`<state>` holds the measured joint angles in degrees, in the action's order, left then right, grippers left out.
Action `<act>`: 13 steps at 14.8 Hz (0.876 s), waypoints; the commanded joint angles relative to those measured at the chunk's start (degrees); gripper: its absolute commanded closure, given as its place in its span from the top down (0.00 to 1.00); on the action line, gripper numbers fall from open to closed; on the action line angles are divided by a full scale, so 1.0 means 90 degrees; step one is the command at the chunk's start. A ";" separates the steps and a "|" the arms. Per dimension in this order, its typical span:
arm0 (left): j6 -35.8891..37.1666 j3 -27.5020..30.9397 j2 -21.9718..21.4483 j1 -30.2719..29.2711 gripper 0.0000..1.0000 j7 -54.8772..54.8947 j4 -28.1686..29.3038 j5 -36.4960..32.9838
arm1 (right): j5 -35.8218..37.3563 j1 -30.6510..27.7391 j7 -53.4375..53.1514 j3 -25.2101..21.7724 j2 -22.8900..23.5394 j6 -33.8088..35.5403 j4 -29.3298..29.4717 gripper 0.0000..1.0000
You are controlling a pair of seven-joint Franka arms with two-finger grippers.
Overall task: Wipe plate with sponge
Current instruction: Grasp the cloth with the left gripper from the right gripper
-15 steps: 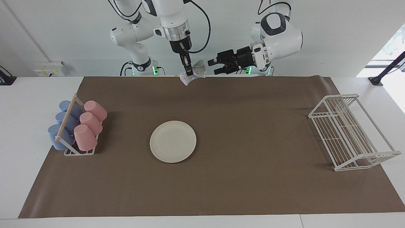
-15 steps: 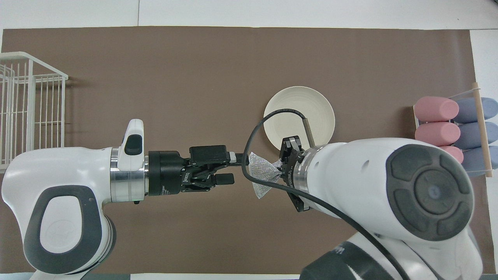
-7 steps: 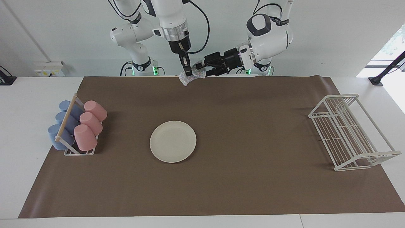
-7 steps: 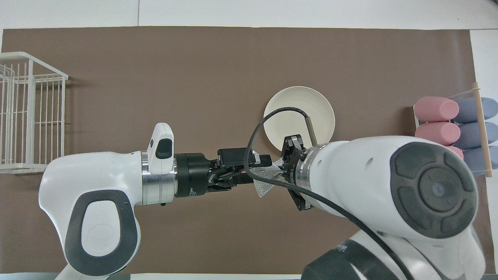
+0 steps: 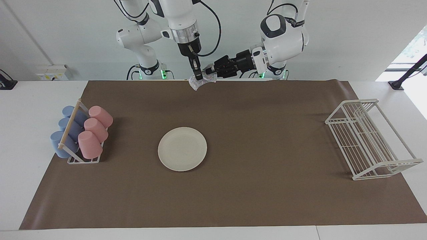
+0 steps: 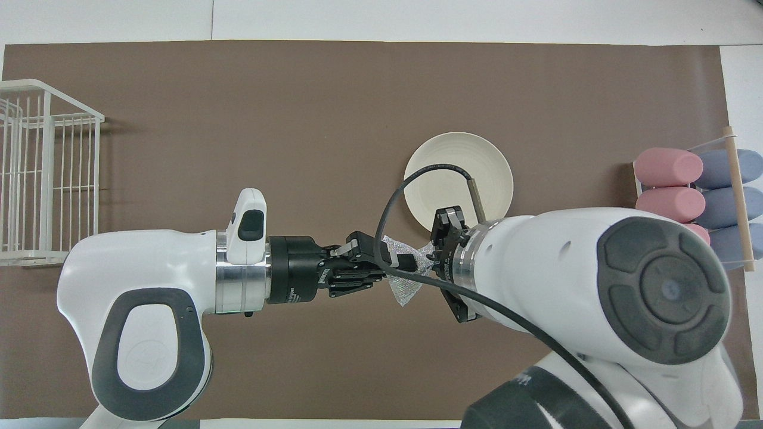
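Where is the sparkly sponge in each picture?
Facing view: the sponge is at the top middle, held up in the air where the right tool and the left tool meet.
Overhead view: the sponge is near the middle, between both tools, just below the plate in the picture.
Shared landmark: the plate, which lies flat on the brown mat in both views.

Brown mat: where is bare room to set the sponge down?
Bare between the plate and the wire rack, and between plate and cup rack. Crowded above the robots' edge, where both end effectors meet at the sponge.
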<state>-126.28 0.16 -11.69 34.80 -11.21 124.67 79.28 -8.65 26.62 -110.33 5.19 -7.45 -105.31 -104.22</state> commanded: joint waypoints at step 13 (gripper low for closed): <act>0.0339 0.0070 0.0048 -0.0789 0.00 -0.1137 -0.0073 -0.1160 | 0.0288 -0.1520 0.3874 -0.0039 -0.0353 0.0528 0.0085 1.00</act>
<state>-125.21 1.05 -11.66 30.99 -18.77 124.67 73.03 -6.40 17.19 -84.93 4.53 -9.54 -102.75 -103.78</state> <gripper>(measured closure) 0.947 0.000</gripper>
